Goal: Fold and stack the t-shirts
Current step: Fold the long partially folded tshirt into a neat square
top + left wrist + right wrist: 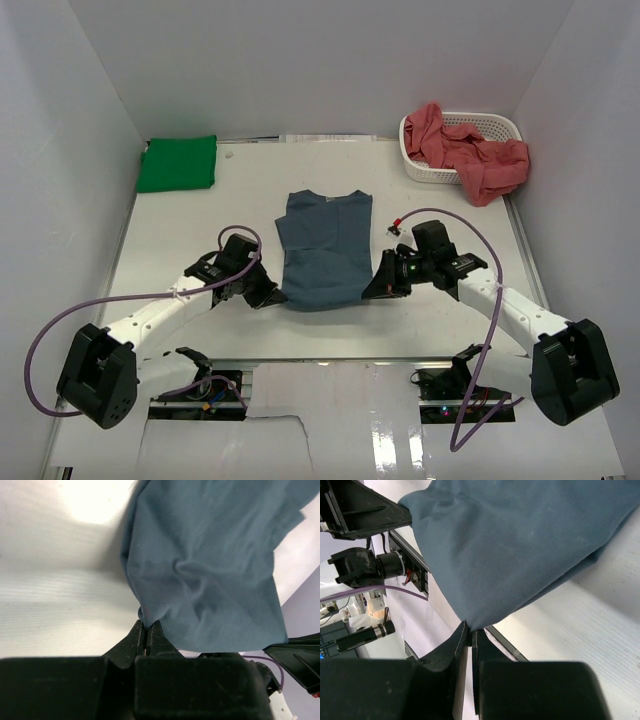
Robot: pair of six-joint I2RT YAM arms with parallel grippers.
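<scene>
Top external: left pincer (272, 298) and right pincer (373, 290) clench blue t-shirt (325, 245) at near corners.

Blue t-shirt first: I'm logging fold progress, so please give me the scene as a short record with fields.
blue t-shirt: mid-table, collar at far side, near hem pinched at both corners
left jaws: shut on blue t-shirt's near-left corner
right jaws: shut on its near-right corner
green t-shirt: folded, far-left corner of table
red t-shirts: unfolded heap, spilling over basket rim, far right
</scene>
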